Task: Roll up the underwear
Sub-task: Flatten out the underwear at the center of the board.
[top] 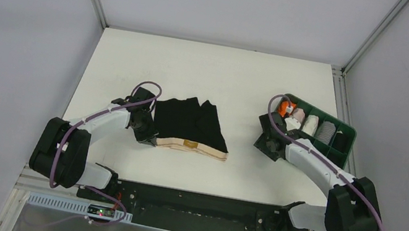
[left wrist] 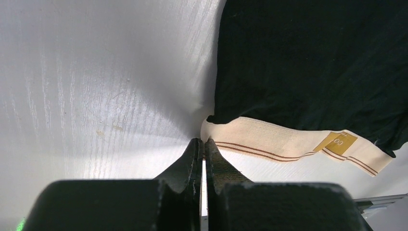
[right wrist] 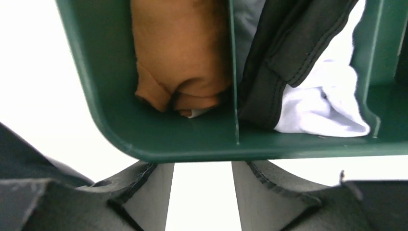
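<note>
The underwear (top: 192, 120) lies flat in the middle of the table (top: 209, 69), legs pointing far, its tan waistband (top: 193, 147) along the near edge. The left gripper (top: 147, 136) sits low at the waistband's left end, fingers pressed almost together with only a sliver of light between them. From the wrist view the band's corner meets the tips, but I can't tell whether any cloth is caught. The right gripper (top: 264, 143) is well off to the right, fingers spread and holding nothing, facing the near-left corner of the green tray (top: 321, 113).

To my eye the rolling hasn't begun. For a tidy roll I'd want both ends of the band gripped, so the right arm ought to come over to the band's right end. Then turn the band over evenly toward the far side, keeping it taut and level. Otherwise the soft cloth will likely skew and the roll will taper.
</note>
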Tool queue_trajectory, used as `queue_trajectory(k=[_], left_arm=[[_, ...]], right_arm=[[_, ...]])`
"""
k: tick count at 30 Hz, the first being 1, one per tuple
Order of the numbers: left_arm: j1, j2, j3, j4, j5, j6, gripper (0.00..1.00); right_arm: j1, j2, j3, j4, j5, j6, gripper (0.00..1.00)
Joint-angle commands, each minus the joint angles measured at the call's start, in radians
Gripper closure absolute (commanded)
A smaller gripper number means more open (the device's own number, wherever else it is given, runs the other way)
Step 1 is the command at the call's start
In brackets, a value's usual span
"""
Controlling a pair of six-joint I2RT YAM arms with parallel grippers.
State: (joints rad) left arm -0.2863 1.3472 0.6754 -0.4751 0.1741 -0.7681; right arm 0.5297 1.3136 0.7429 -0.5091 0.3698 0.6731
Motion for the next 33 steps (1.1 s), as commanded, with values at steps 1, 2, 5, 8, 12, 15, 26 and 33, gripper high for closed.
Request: queue_trajectory(k=[1, 2, 5, 8, 12, 15, 26, 33], left_arm=[[0.003, -0.021, -0.001, -0.008, 0.0, 0.011, 1.0], [0.003, -0.023, 0.002, -0.008, 0.0, 0.011, 1.0], [0.003, -0.03, 0.004, -0.008, -0.001, 0.01, 1.0], [0.004, -0.037, 0.015, -0.02, 0.001, 0.016, 1.0], [0.005, -0.057, 0.028, -0.047, -0.005, 0.034, 1.0], [0.011, -0.073, 0.022, -0.066, -0.036, 0.034, 1.0], [0.014, -0.053, 0.03, -0.066, -0.039, 0.029, 1.0], [0.015, -0.048, 0.03, -0.066, -0.031, 0.032, 1.0]], right_arm=[[-0.016, -0.007, 0.099, -0.046, 0.04, -0.087, 0.51], [-0.006, -0.011, 0.112, -0.05, 0.017, -0.089, 0.51], [0.066, -0.035, 0.133, -0.06, -0.014, -0.05, 0.5], [0.161, -0.041, 0.129, -0.063, -0.046, 0.025, 0.46], [0.199, -0.05, 0.016, 0.087, -0.209, 0.159, 0.43], [0.198, -0.046, -0.084, 0.228, -0.294, 0.213, 0.44], [0.228, 0.108, -0.139, 0.412, -0.41, 0.276, 0.52], [0.238, 0.125, -0.127, 0.395, -0.417, 0.343, 0.83]])
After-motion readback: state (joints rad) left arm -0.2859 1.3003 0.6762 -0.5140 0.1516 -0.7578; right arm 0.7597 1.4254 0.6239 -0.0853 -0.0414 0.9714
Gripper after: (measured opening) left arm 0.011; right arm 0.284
